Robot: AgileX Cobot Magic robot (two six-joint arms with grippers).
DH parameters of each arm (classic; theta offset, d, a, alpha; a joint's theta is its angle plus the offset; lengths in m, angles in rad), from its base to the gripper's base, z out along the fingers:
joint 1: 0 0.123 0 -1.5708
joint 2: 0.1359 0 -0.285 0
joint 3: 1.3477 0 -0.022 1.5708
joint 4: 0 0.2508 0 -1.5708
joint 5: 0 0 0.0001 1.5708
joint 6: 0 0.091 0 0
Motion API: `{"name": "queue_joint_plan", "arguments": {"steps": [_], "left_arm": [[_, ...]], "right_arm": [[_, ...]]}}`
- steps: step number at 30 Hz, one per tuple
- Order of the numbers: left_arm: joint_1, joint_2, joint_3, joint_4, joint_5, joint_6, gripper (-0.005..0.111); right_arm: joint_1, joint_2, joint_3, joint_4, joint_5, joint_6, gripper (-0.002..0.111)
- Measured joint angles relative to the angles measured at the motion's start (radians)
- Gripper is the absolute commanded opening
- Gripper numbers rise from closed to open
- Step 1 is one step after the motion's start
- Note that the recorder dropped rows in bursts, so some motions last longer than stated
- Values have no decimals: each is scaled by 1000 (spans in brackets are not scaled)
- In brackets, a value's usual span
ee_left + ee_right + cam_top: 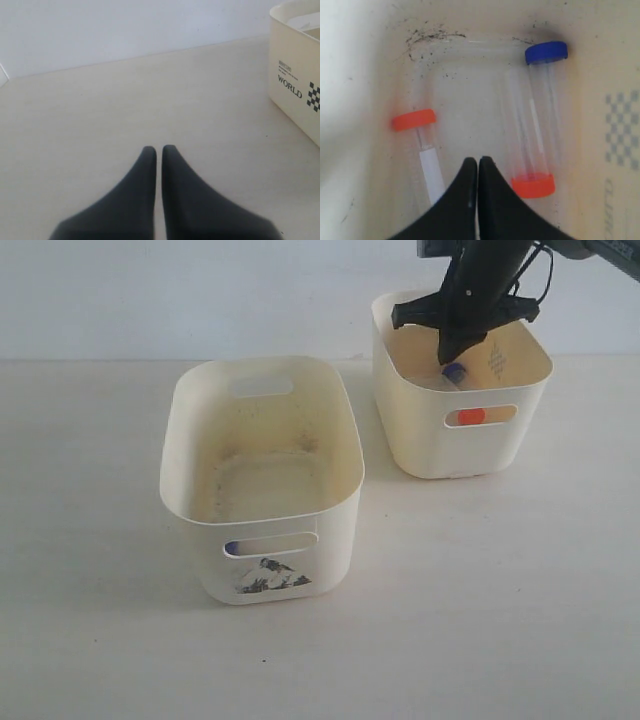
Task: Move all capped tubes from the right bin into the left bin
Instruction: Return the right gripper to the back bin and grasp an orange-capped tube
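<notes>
With 3 capped tubes (540,120) lying in the right bin (430,450), a pick-up is judged in hand: the right gripper (478,161) is held over them, jaws pressed together and empty, so these must be spread around 1 tube before transfer to the left bin (190,475).

The cream left bin (335,530), at eight o'clock from the cream right bin (420,445), bears a black mountain picture (272,577). The clear tubes (542,115) have orange and blue caps (413,120).
</notes>
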Motion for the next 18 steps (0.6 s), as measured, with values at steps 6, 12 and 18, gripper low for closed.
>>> {"name": "queue_joint_plan", "arguments": {"steps": [6, 12, 18], "left_arm": [[0, 0, 0, 0, 0, 0, 4], [0, 0, 0, 0, 0, 0, 4], [0, 0, 0, 0, 0, 0, 4]], "right_arm": [[0, 38, 0, 11, 0, 4, 0], [0, 67, 0, 33, -6, 4, 0], [0, 88, 0, 33, -10, 4, 0]]}}
